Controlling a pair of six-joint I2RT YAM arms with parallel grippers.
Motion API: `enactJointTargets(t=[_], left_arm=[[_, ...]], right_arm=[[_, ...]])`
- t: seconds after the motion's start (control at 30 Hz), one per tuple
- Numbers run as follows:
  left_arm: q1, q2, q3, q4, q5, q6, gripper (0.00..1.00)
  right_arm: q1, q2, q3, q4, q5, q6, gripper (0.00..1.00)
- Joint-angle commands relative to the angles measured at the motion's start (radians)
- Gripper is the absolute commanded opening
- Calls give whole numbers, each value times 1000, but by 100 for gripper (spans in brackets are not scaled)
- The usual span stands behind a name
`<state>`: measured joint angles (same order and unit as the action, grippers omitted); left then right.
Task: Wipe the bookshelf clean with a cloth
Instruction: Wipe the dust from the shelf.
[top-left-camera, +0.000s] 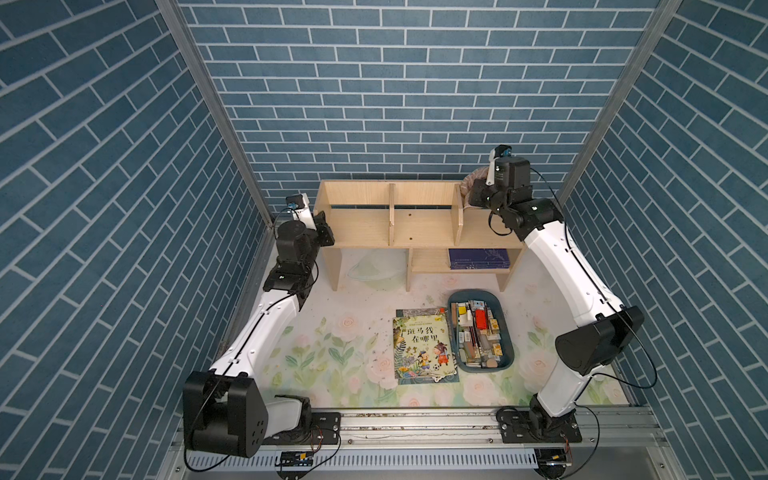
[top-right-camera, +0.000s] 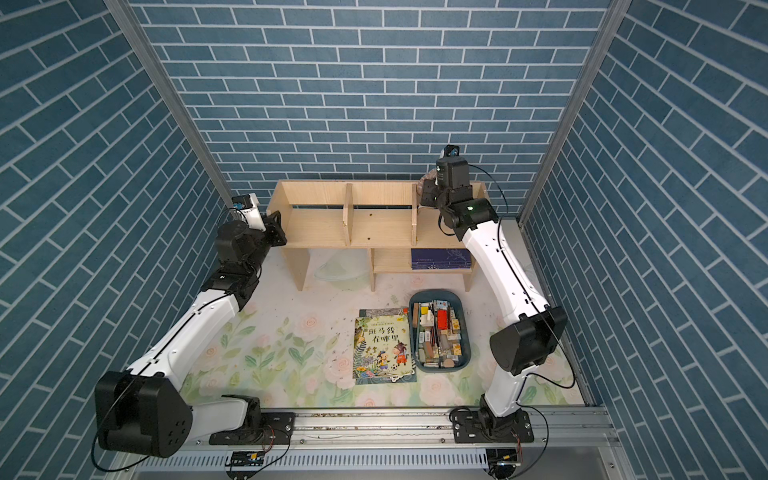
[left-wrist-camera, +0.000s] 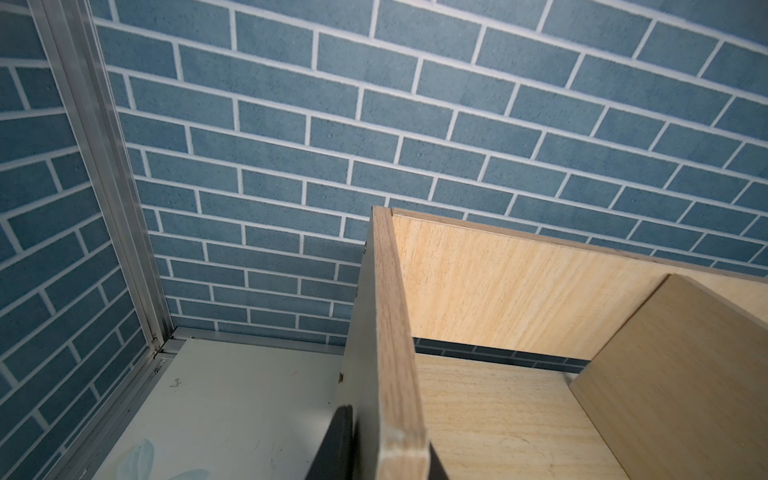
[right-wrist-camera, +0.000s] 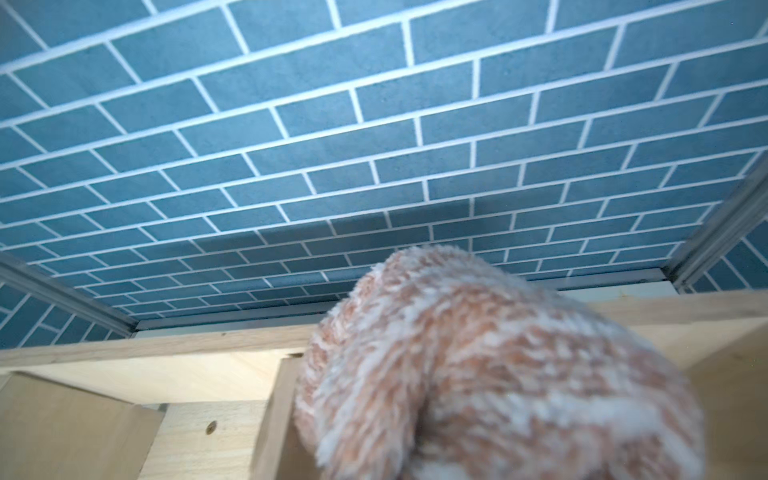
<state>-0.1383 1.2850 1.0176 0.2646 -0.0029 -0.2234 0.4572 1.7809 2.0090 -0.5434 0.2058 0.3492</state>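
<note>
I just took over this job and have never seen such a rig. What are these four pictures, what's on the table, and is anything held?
Two robot arms stand at the table's near edge, each ending in a two-finger gripper. Two pictures are near-identical top views from one camera head; the others come from a camera on each wrist. On the table: the bookshelf with a dark book on its lower shelf, a picture book and a tray of small items. The right gripper is shut on the cloth, at the bookshelf's right compartment. The left gripper clamps the bookshelf's left side panel, a finger each side.
</note>
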Motion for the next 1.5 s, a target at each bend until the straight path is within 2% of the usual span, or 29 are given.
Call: enactJointTargets(t=[0.0, 0.17, 0.37, 0.5, 0.73, 0.9, 1.0, 1.13, 1.27, 1.47], left_arm=[[-53, -6, -28, -71, 135, -83, 0], [-53, -8, -34, -71, 132, -83, 0], [-53, -12, -37, -71, 129, -85, 0], [-53, -16, -39, -70, 129, -86, 0], [-53, -15, -40, -70, 130, -85, 0], [-53, -18, -45, -68, 127, -86, 0], [-53, -15, -46, -67, 128, -86, 0], [-53, -12, -45, -68, 127, -85, 0], [-53, -14, -47, -70, 123, -78, 0], [-53, -11, -50, -70, 122, -67, 0]], right_arm=[[23, 37, 23, -30, 1, -34, 0], [8, 57, 80, -91, 101, -72, 0], [-98, -11, 50, -137, 178, -79, 0], [-104, -93, -74, -124, 235, -84, 0], [-38, -216, -413, 45, 127, -52, 0], [14, -210, -500, 82, 85, -24, 0], [12, -244, -555, 84, 122, -17, 0], [-40, -244, -523, 30, 184, -17, 0], [-103, -214, -435, 18, 192, -19, 0], [-102, -133, -304, 88, 151, -58, 0]])
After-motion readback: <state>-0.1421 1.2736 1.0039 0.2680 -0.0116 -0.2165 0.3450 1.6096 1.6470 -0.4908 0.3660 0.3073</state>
